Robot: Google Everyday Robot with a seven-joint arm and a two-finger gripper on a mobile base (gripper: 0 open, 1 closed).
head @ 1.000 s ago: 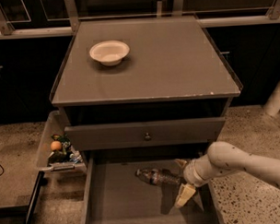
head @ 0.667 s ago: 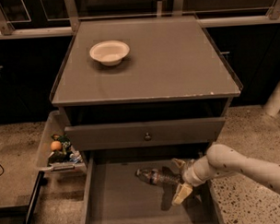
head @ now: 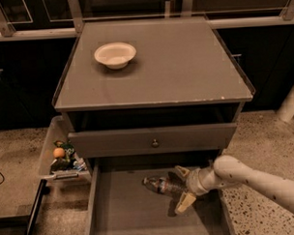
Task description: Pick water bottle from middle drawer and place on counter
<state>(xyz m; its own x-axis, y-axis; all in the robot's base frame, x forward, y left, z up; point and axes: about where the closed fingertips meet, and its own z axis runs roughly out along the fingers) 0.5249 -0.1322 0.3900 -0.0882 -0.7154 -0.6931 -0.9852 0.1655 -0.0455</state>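
The water bottle [head: 160,185] lies on its side in the open middle drawer [head: 126,214], its cap end pointing left. My gripper [head: 183,187] reaches in from the right on a white arm. It is open, with one finger [head: 181,171] behind the bottle's right end and the other [head: 185,202] in front of it. The fingers straddle that end without closing on it. The counter [head: 184,65] is the grey cabinet top above, and a white bowl [head: 115,54] sits on it at the back left.
A closed drawer front with a small round knob [head: 154,143] overhangs the back of the open drawer. A side bin [head: 61,158] with an orange and snack packs hangs at the cabinet's left. A white post [head: 291,102] stands at the right on the speckled floor.
My gripper has moved a little to the left, so that its fingers now lie on either side of the bottle's right end. The bottle has not moved.
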